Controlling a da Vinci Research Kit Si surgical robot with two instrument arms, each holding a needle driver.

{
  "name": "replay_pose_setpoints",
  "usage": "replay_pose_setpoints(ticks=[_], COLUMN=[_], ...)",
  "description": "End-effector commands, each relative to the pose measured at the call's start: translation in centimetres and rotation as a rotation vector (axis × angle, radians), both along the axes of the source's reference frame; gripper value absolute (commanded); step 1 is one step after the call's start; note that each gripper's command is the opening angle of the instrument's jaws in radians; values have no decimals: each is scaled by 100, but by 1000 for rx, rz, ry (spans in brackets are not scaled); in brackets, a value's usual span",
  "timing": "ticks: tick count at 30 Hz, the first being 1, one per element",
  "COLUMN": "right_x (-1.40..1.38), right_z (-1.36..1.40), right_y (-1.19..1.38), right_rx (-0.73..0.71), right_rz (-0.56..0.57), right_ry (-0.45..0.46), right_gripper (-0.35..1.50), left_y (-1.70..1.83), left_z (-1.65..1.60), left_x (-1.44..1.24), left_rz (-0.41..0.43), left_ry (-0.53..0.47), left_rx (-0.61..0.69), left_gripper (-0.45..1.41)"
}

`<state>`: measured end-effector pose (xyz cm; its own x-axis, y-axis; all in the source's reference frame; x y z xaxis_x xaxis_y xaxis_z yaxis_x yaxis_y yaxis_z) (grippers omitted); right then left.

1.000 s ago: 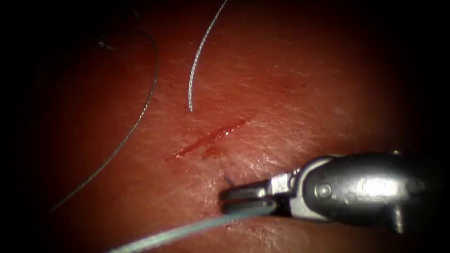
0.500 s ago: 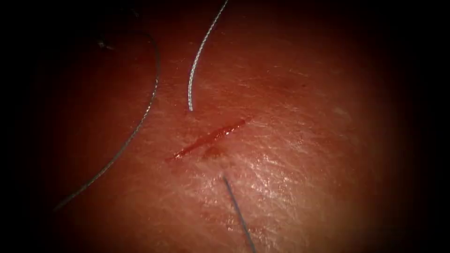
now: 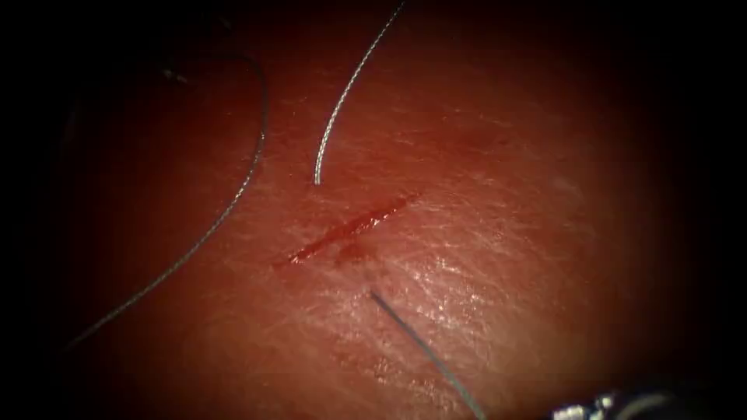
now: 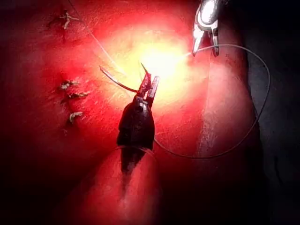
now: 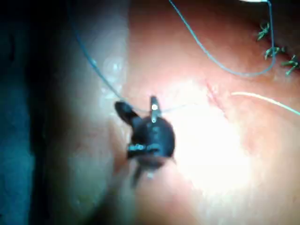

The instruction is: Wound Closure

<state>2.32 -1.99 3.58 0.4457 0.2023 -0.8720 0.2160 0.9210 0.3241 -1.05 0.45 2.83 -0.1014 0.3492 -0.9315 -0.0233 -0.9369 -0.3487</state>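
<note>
Glistening tissue (image 3: 506,233) lies under my endoscope, dark towards its edges. At its centre the cut (image 3: 350,228) runs slantwise from 8 o'clock to 2 o'clock, with red fluid (image 3: 352,253) pooled along it and just below.

On the left side of the cut, the thread (image 3: 334,117) comes down from 12 o'clock in a pale curve. It enters the tissue just at 11 o'clock of the cut.

My left wrist view shows the left tool (image 4: 149,86) gripping the needle near one end of its curve, with the jaws closed down on it.

On the right side of the cut, the thread (image 3: 420,350) leaves the tissue near the cut at 5 o'clock. It runs straight towards 5 o'clock, where a sliver of metal shows at the frame edge. A darker length of it sweeps in a wide arc well out at 9 o'clock.

In the right wrist view the right tool (image 5: 138,107) has its jaws spread wide. The thread crosses between them and I do not see it pinched. Finished stitches (image 4: 70,98) sit in a row well apart from the cut.
</note>
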Motion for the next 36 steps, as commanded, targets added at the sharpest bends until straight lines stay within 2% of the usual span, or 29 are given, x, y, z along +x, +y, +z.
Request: replay_pose_setpoints(ticks=[1,4,8,15,22,24,25,26,27,31,36], right_x=[3,7,17,50,78,83,83,82,78,67,64], right_z=[22,41,66,85,85,88,90,91,93,92,79], right_y=[23,40,51,32,23,15,9,6,3,4,10], right_rx=[-32,-73,-113,-135,-133,-131,-120,-109,-96,-72,-77], right_rz=[45,100,164,164,179,157,121,82,29,-4,22], right_ry=[-21,-38,-17,18,58,68,83,87,84,74,58], right_gripper=[135,145,147,143,138,123,74,9,-35,-35,-35], left_y=[-5,-5,-5,-5,-5,-5,-5,-5,-5,-5,-5], left_z=[6,6,6,6,6,6,5,5,4,4,4], left_x=[-5,-5,-5,-5,-5,-5,-4,-4,-4,-4,-4], left_rz=[0,0,0,0,0,0,0,0,0,0,0], left_ry=[-2,-1,-2,-2,-2,-2,-2,-2,-2,-2,-2], left_rx=[4,4,4,4,4,4,4,5,5,5,5], left_gripper=[-45,-45,-45,-45,-45,-45,-45,-45,-45,-45,-45])
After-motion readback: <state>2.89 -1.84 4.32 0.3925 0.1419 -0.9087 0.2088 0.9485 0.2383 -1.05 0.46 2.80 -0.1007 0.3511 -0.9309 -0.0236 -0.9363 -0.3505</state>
